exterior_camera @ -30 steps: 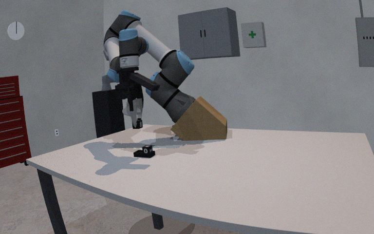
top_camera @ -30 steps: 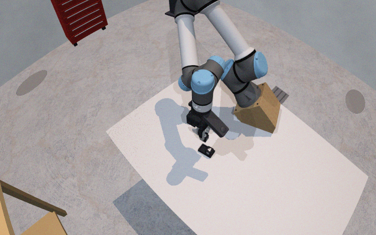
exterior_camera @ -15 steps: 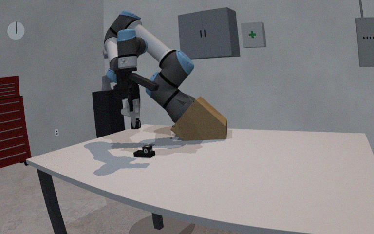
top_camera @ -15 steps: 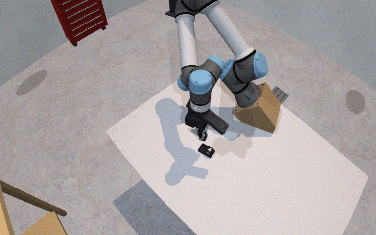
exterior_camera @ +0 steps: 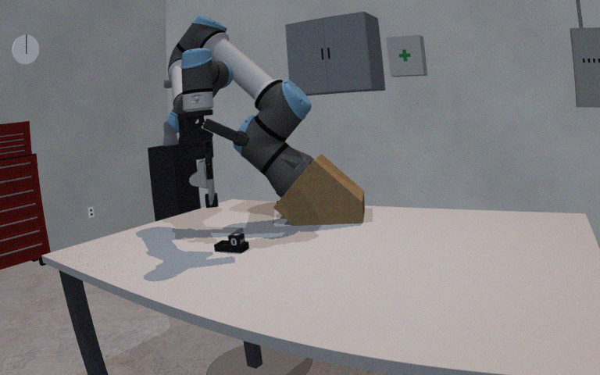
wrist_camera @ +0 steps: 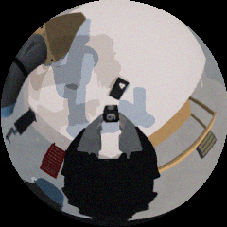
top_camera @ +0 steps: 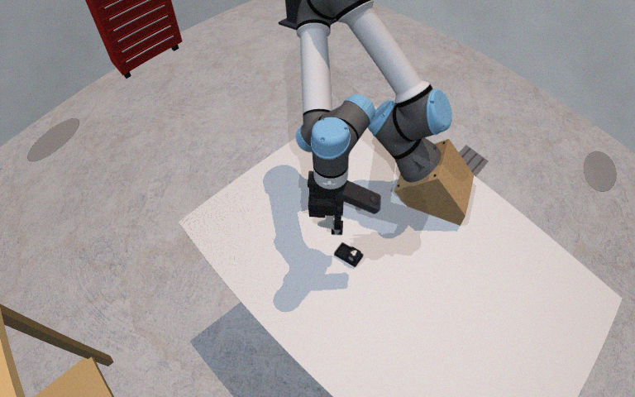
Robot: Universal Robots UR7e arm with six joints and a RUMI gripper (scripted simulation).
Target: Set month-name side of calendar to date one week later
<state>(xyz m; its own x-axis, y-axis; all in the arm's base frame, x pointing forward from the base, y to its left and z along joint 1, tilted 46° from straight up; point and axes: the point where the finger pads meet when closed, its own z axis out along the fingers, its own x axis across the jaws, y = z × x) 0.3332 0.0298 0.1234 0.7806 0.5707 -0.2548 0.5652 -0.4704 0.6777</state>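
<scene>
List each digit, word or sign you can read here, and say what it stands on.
"4": top of the cube in the tray.
"0": that cube's side.
"6" or "9": cube in the gripper; unsure which.
Green cross: wall box.
Month's name: unreadable.

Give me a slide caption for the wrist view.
Gripper holds a black number cube above the table, the tray with its other cube below.

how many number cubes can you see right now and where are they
2. One cube is pinched in the gripper, lifted above the table. The other cube sits in the black tray on the table, showing a 4 on top.
</scene>
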